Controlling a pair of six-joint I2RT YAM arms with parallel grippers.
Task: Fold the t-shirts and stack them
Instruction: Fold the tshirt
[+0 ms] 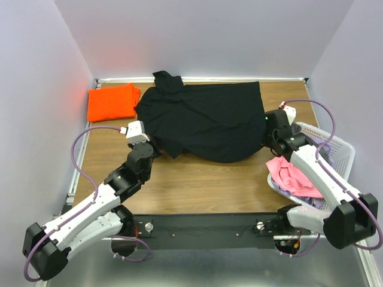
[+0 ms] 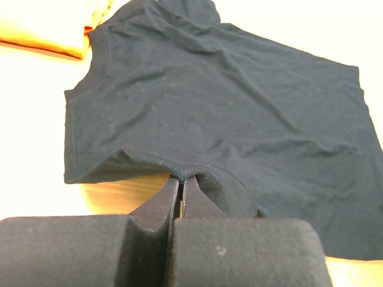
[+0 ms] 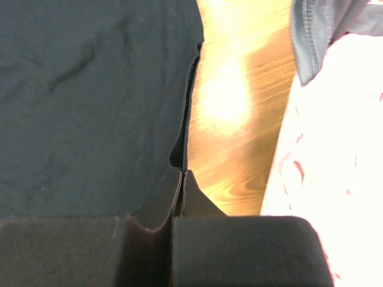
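While the wooden surface [image 1: 197, 185] carries everything, a black shirt [image 1: 209, 119] lies spread and wrinkled across its far middle. A white basket [image 1: 344, 149] stands at the right side, holding pink and purple clothes [image 1: 287, 173]. A folded orange shirt [image 1: 111, 101] lies in the far left corner, just beside the black shirt. The left tool [image 2: 181, 179] is clenched on the black shirt's near-left edge, lifting it slightly. The right tool [image 3: 182, 173] is clenched on its right edge, near the basket.
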